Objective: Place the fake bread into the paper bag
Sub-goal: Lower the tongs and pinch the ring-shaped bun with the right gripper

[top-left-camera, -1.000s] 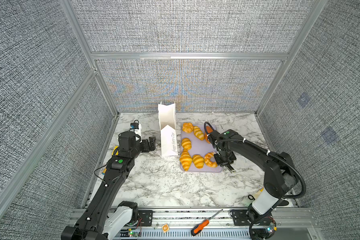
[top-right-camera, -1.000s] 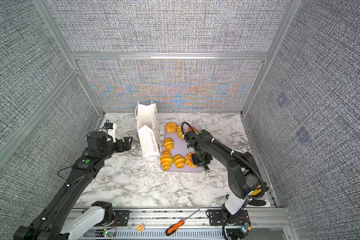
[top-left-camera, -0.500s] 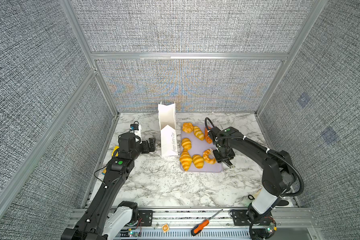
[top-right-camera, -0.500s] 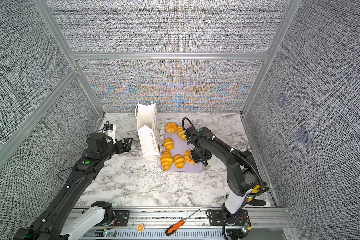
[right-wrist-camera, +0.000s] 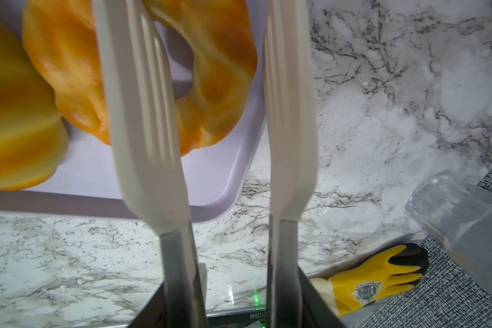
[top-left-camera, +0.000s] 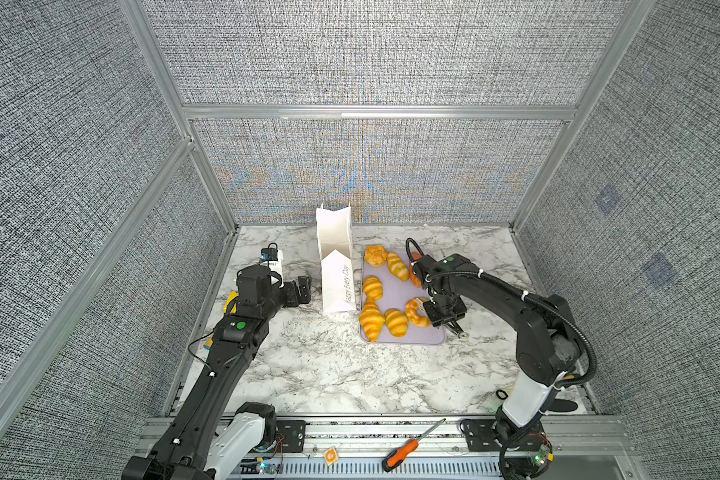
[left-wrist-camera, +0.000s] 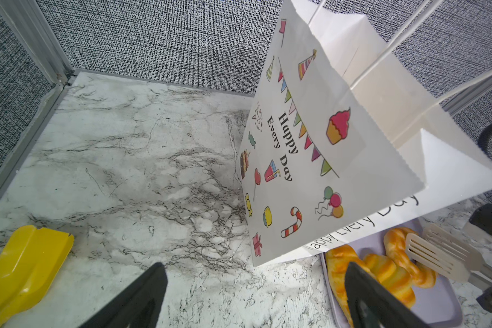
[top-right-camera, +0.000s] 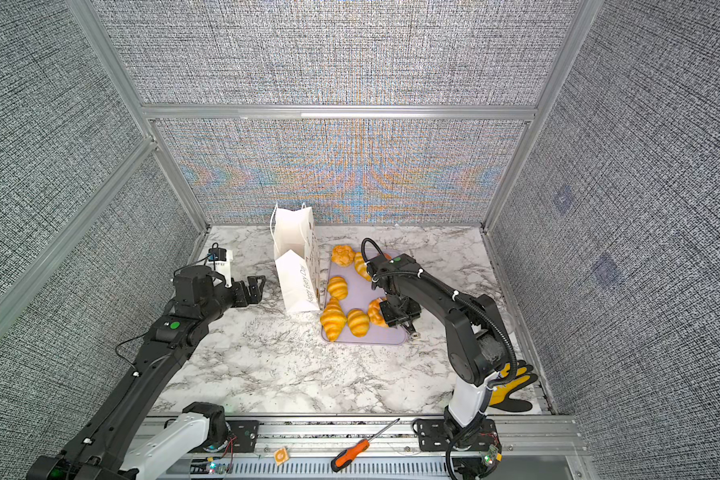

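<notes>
Grey walls (top-left-camera: 350,62) close in a marble worktop (top-left-camera: 329,374). Left end effector (top-left-camera: 303,289) is wide apart, just beside the paper bag (top-left-camera: 336,272). Right end effector (top-left-camera: 445,312) is clamped on white tongs (right-wrist-camera: 142,113), whose blades stand apart at the ring doughnut (right-wrist-camera: 219,71). The fake bread (top-left-camera: 371,320) lies on the lilac tray (top-left-camera: 395,291) under it. One blade looks past the tray's edge; a squeeze might hit the rim and the doughnut could slip.
</notes>
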Robot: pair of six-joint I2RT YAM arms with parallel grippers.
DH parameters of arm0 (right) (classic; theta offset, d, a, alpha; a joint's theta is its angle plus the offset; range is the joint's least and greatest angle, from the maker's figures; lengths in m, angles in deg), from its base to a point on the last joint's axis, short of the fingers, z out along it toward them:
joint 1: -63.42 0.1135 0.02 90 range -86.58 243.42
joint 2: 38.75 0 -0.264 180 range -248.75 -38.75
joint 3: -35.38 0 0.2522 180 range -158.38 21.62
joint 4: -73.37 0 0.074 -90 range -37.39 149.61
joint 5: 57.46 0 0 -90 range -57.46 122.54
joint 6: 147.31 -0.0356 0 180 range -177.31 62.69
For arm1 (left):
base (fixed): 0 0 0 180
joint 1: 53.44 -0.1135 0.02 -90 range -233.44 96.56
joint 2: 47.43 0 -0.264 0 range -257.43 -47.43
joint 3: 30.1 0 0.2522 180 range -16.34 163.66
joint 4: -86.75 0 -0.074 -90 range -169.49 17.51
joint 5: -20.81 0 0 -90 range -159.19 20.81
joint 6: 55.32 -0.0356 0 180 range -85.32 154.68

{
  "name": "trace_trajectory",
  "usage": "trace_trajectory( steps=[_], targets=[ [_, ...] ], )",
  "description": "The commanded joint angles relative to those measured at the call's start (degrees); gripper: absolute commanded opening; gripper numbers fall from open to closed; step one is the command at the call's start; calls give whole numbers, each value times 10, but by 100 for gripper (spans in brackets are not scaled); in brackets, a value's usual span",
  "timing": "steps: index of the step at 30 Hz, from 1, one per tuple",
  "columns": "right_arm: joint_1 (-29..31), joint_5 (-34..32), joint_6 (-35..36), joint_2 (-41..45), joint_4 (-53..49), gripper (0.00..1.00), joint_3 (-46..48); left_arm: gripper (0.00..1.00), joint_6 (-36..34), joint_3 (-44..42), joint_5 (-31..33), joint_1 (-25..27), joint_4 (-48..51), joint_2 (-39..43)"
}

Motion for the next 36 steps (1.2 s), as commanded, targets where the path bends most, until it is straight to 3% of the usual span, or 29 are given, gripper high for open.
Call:
trace_trajectory(
  steps=[1,10,28,36],
  targets=[
    [0,-4,10,-3,-11,46,-4,99,-6,-1,1,-1,-8,3],
    [-7,-5,20,4,-32,31,-4,99,-8,0,7,-1,-6,6],
    [-18,15,6,99,-54,27,-42,99,5,-3,3,-1,-17,9],
    [6,43,-17,146,-50,25,-76,99,12,-5,21,-1,-16,12]
  ],
)
